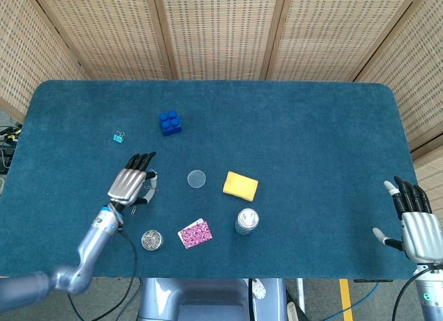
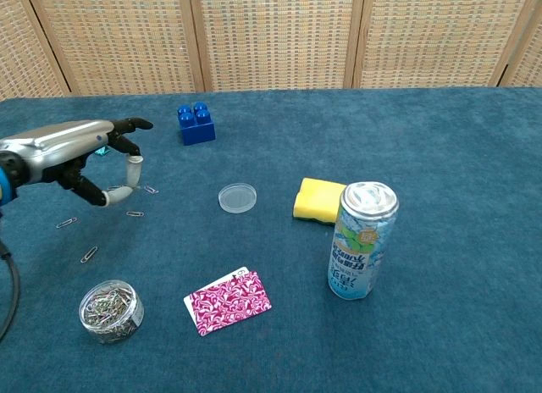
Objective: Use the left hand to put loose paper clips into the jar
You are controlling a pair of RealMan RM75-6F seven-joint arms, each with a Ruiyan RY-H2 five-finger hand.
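Loose paper clips (image 2: 135, 213) lie scattered on the tabletop (image 2: 440, 156) just under your left hand (image 2: 80, 152), the jar (image 2: 110, 310) nearer the front edge. Hand holding a paper clip, thumb and forefinger tips together, thumb down, pinching. Your right hand (image 1: 415, 224) idles splayed far off.

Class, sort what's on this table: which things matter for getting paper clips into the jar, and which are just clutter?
Job: left hand, loose paper clips, jar.
Clutter: blue brick, binder clip, clear lid, yellow sponge, drink can, patterned card.
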